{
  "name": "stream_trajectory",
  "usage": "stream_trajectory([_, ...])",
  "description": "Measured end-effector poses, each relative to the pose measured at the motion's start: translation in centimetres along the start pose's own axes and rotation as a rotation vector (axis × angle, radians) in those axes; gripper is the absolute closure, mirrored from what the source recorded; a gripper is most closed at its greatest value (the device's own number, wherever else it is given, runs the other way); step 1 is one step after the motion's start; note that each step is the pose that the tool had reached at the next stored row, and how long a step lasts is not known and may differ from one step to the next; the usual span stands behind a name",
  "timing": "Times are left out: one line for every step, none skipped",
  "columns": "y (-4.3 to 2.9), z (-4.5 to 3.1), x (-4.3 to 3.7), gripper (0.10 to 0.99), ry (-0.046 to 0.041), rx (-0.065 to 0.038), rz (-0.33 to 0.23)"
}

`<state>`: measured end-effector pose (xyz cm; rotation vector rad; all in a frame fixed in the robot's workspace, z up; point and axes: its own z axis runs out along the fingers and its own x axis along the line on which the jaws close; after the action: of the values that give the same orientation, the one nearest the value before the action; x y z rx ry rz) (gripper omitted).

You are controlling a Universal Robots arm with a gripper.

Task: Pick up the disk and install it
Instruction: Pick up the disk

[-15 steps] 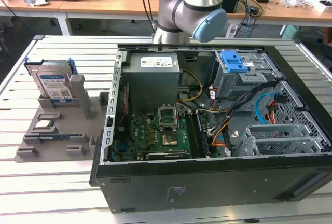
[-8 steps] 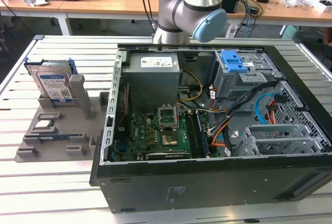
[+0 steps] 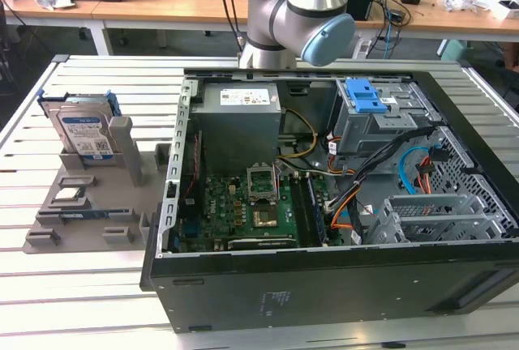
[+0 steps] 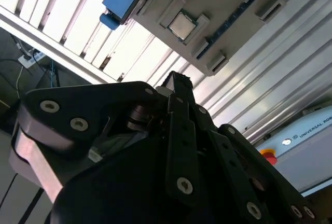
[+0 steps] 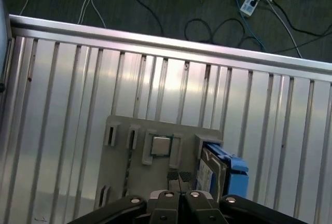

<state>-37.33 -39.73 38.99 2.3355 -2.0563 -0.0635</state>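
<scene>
The disk [image 3: 81,130] stands on edge in a slot of the grey holder [image 3: 122,196] at the exterior view's left. It shows its white-and-blue label and sits in a blue plastic frame. In the first wrist view the disk [image 5: 213,173] lies just beside my gripper [image 5: 179,178], well below it. The fingertips are together with nothing between them. In the second wrist view the gripper [image 4: 179,79] looks shut too, and the disk's blue frame [image 4: 120,0] shows beyond it.
The open computer case [image 3: 324,285] fills the exterior view's right, with a grey power-supply box [image 3: 239,115], a blue latch [image 3: 365,95] on a grey bay and a metal drive cage [image 3: 438,216]. A processor chip [image 5: 160,145] rests in the holder. The ribbed metal table [image 3: 81,301] lies underneath.
</scene>
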Motion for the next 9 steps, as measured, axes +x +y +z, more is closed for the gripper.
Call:
stream_trajectory([0.00,0.01,0.00,0.980,0.0004,0.000,0.013])
stream_trajectory([0.00,0.03,0.00,0.980,0.0011,0.000,0.030])
stream_trajectory([0.00,0.06,0.00,0.980,0.0012,0.000,0.056])
stream_trajectory([0.00,0.10,0.00,0.980,0.0015,0.000,0.080])
stream_trajectory([0.00,0.12,0.00,0.980,0.0022,0.000,0.091])
stream_trajectory([0.00,0.13,0.00,0.980,0.0030,0.000,0.103])
stream_trajectory([-0.06,0.17,0.00,0.980,0.0031,0.000,0.123])
stream_trajectory([-0.09,0.18,0.01,0.914,0.0030,0.000,0.124])
stream_trajectory([-0.12,0.18,0.01,0.729,0.0030,0.000,0.124])
